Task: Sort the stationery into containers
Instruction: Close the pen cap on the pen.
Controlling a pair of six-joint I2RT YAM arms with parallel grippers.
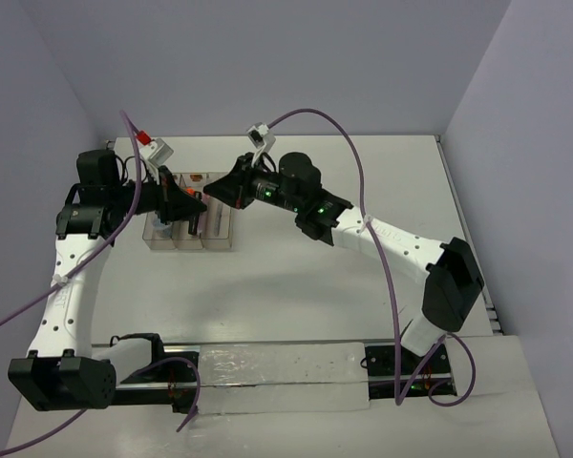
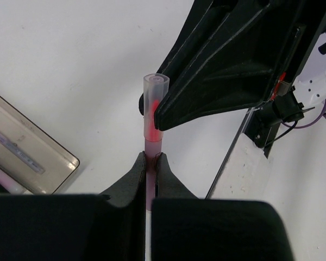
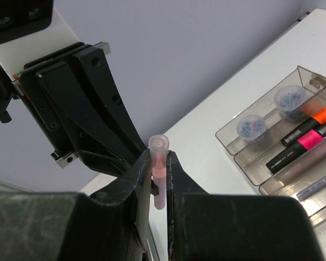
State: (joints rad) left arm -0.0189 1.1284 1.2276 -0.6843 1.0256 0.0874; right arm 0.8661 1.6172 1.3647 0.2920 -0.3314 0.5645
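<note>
Above the bench (image 1: 363, 286), near the clear tray (image 3: 228, 130), a thin pink pen (image 2: 151, 125) is held in the air between the two arms. It is gripped by both at once: the left hand (image 2: 150, 161) is closed on its shaft, and the right hand (image 3: 158, 156) is clamped on it just below the capped end, so that the tips of the two hands are set close together along the pen. In the overhead view the pen itself is hidden where the black hands meet. The bench is plain white and matt, and it is enclosed by pale lilac walls (image 1: 267, 57) at the back and sides; purple cables (image 1: 395, 324) are looped from both arms. The pen is seen as a slim translucent tube, pink within, ended by a clear round cap. The tray is made of clear, slightly smoky plastic and is divided into three long narrow compartments joined side by side. In one outer compartment two small clear round cups (image 3: 252, 128) of bluish pieces are seen; next to them an orange-black highlighter (image 3: 309, 120) and a pink-black highlighter (image 3: 301, 144) are laid side by side, and a greyish pen (image 3: 318, 183) is seen in the far outer compartment. The fingers of both hands are black, hard and wedge-shaped.
</note>
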